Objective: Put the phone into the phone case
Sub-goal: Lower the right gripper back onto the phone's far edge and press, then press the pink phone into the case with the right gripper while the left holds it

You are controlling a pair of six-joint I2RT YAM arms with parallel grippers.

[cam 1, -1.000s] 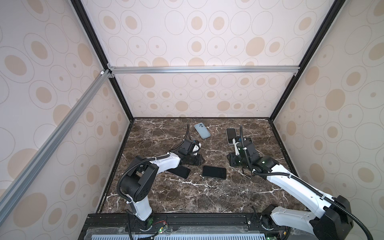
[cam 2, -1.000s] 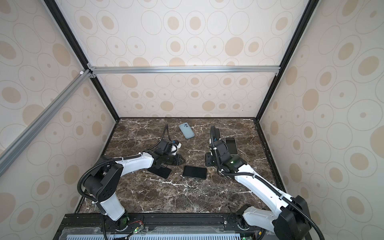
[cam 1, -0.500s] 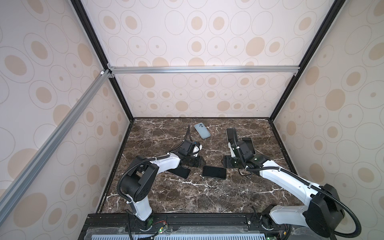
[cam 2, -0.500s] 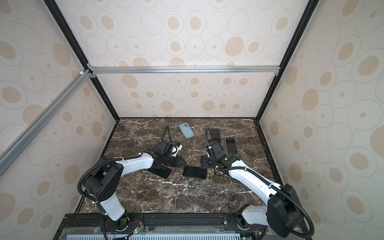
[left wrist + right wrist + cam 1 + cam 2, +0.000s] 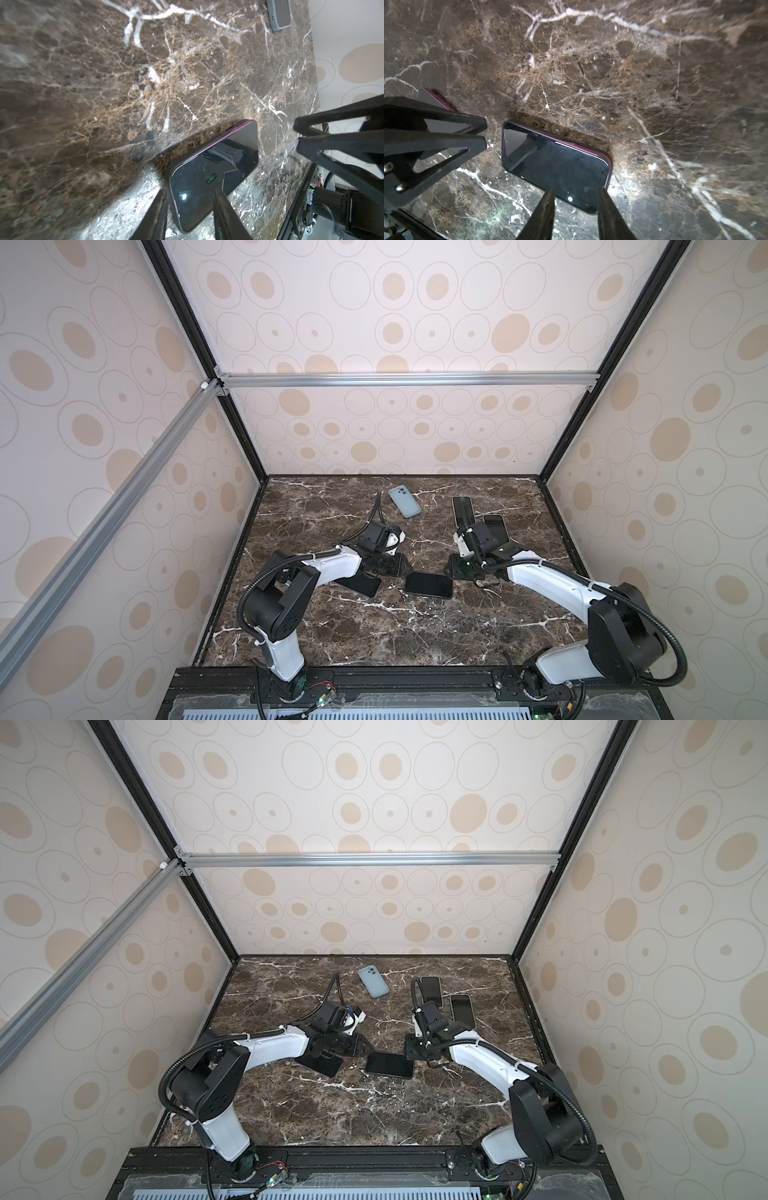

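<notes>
**Marble desk (image 5: pixel 332 639) with the phone (image 5: pixel 429 584) lying between two end effectors**

Both arms are reaching low over the desk. The left end effector (image 5: pixel 190 190) and the right end effector (image 5: pixel 575 191) are pointing toward each other. The phone is lying flat between them, dark screen up, with a magenta edge showing along one long side. One short end is sitting just in front of the left end effector's fingers (image 5: pixel 225 209). The opposite end is sitting just in front of the right end effector's fingers (image 5: pixel 607 214).

Each end effector is standing partly open, with a modest gap between its fingers. Neither is gripping anything. Whether any fingertip is touching the glass cannot be told.

The pale blue phone case (image 5: pixel 404 502) is lying well apart from the left end effector, off to the side of its wrist. A dark handset (image 5: pixel 365 587) is lying just behind the left end effector, partly under that arm. A far handset (image 5: pixel 462 508) and a near handset (image 5: pixel 494 526) are lying side by side behind the right end effector's wrist.
</notes>
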